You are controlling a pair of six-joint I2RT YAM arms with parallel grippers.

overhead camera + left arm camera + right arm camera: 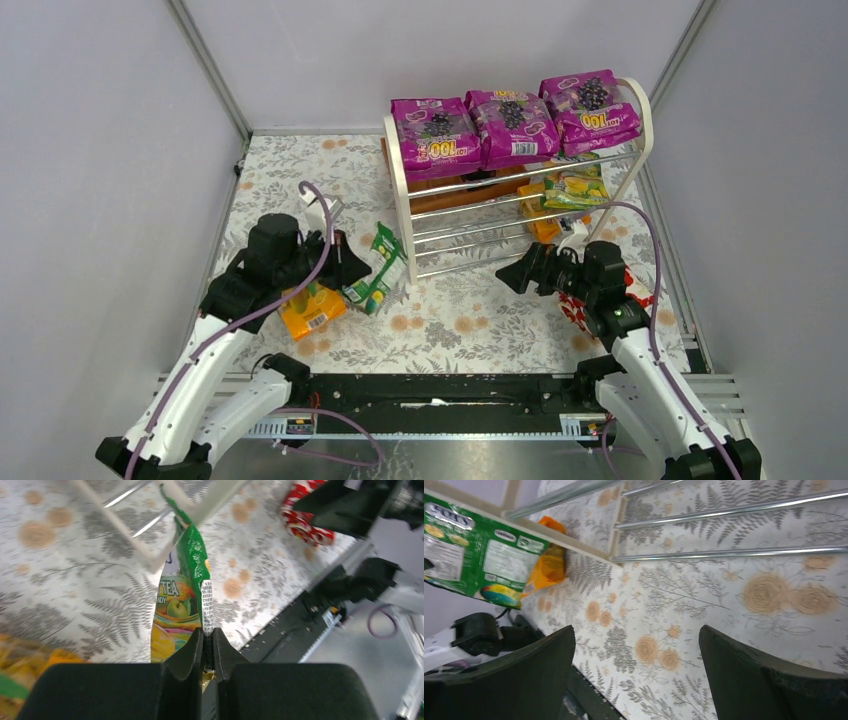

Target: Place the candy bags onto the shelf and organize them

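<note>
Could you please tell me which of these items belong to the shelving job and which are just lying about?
Job: shelf; three magenta bags on its top tier; green-yellow bag and orange bag lower in it; green bag in the left gripper; second orange bag on the table.
Lying about: red-and-white heart-patterned package at the table's right side; brown tray behind the shelf.

We are looking down from behind; both wrist cameras are closely sharing the shelf (150, 559) and green bag (474, 555).
</note>
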